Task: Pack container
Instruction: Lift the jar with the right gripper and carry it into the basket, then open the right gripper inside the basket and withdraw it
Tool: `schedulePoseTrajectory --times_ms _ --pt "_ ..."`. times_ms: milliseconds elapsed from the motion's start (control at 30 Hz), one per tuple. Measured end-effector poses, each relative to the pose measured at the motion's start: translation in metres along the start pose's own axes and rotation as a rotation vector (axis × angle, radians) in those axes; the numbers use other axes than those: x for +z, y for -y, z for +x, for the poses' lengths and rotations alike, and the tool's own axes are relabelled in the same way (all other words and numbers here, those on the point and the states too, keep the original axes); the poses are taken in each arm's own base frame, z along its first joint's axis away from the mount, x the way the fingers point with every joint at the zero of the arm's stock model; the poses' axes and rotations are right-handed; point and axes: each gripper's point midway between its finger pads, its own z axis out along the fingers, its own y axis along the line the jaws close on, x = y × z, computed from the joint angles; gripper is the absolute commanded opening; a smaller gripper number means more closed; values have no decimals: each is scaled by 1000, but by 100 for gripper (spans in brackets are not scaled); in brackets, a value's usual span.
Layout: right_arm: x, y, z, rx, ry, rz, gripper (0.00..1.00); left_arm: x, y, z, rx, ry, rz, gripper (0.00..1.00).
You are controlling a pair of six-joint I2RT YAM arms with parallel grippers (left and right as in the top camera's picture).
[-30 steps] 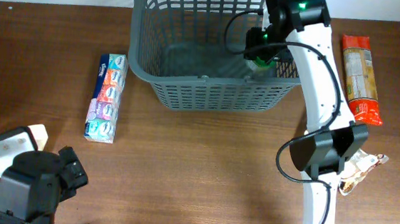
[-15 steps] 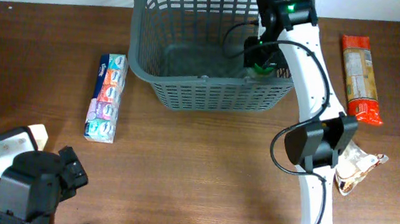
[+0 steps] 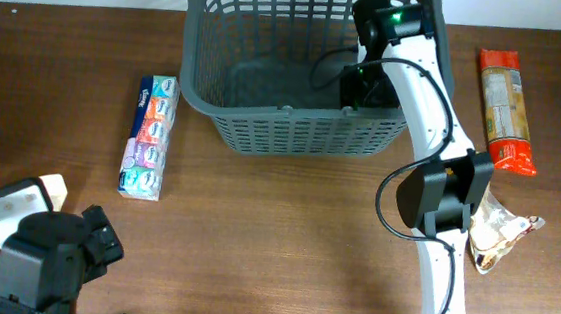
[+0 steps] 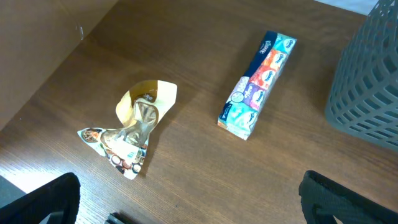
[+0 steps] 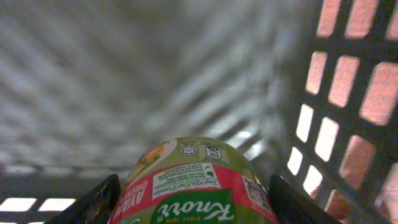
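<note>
The container [image 3: 292,133], a large dark grey slotted basket, stands at the back centre of the table. My right gripper [image 3: 365,85] reaches down inside it at its right end. In the right wrist view that gripper [image 5: 194,202] is shut on a green and red Knorr tub [image 5: 193,180], with the dark fingers [image 5: 99,202] on both sides of it. The basket's slotted wall [image 5: 348,106] is close on the right and its floor lies ahead. My left gripper [image 4: 193,208] hangs open over bare table at the front left, holding nothing.
A multicoloured tissue pack [image 3: 150,137] [image 4: 257,84] lies left of the basket. A crumpled snack packet [image 4: 134,134] lies by the left arm [image 3: 41,264]. A red pasta packet [image 3: 505,109] and another snack packet [image 3: 500,235] lie on the right.
My right gripper has gone lower inside the basket with the tub in it. The left arm has not moved.
</note>
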Motion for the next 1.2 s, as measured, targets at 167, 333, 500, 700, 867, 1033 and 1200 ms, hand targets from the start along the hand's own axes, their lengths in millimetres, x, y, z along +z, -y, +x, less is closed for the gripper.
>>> schedulePoseTrajectory --times_ms 167,333,500,700,867,1033,1200 --pt "19 3 13 0 -67 15 4 0 0 0 0 0 0 100" --pt "31 5 20 0 -105 24 19 0 0 0 0 0 0 100" --pt "32 4 20 0 -106 24 64 0 0 0 0 0 0 100" --pt "32 5 20 -5 -106 25 99 0 0 0 0 0 0 100" --pt "32 5 20 -8 -106 25 99 0 0 0 0 0 0 100" --pt "26 5 22 -11 -114 26 99 0 0 0 0 0 0 100" --pt "-22 0 0 -23 22 -2 99 0 0 0 0 0 0 100"
